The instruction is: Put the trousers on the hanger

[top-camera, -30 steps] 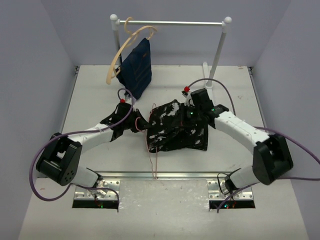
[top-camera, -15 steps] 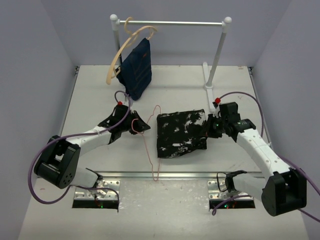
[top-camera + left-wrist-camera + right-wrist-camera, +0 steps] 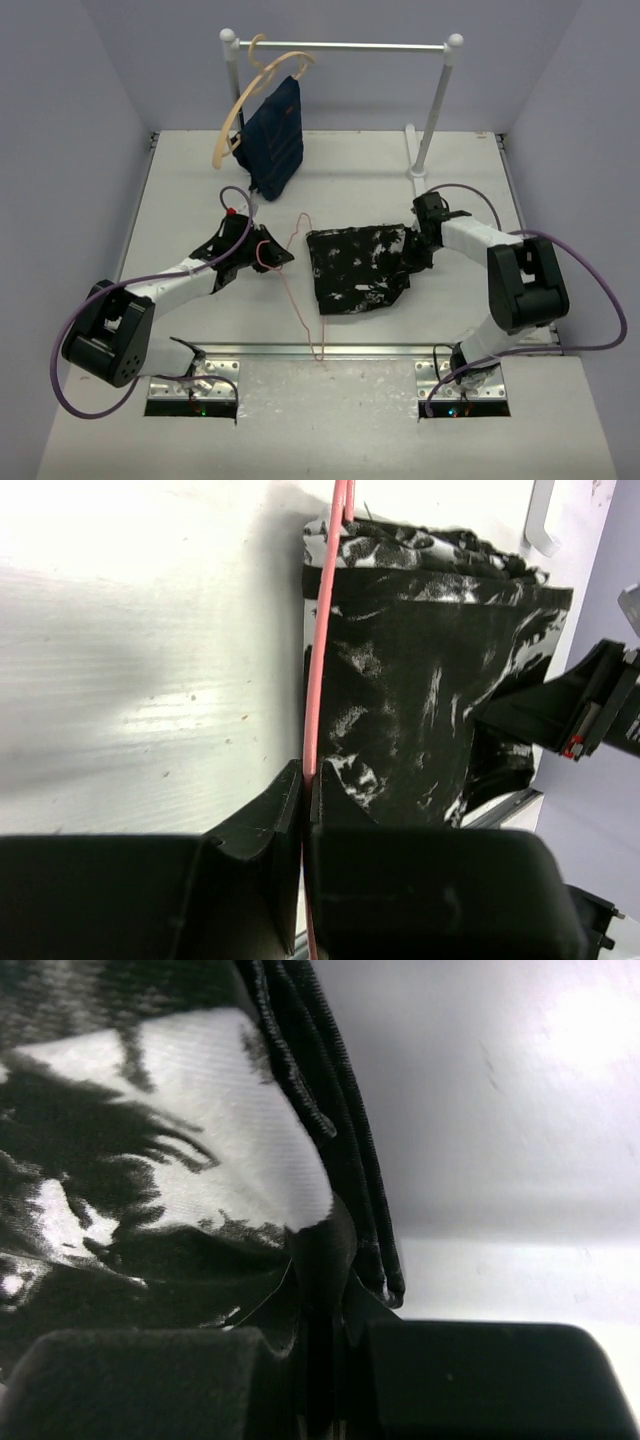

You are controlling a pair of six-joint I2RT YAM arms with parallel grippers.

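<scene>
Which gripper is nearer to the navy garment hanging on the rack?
Left. The left gripper is just in front of the navy garment; the right gripper, clamped on the trousers, is farther right.

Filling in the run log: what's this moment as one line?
left gripper: shut on hanger | right gripper: shut on trousers | trousers: folded on table, hanger wire along their edge

Left of the trousers (image 3: 358,268), the hanger (image 3: 295,300) lies tight along their edge with the left gripper (image 3: 272,255) clamped on it, blocking approach from that side. At the trousers' right edge the right gripper (image 3: 412,258) pinches the fabric. Behind the trousers stands the rail (image 3: 350,46) on its posts, with the navy garment (image 3: 275,135) and wooden hanger (image 3: 240,105) hanging behind-left. In front of the trousers, bare table (image 3: 450,300) leaves passage.
</scene>
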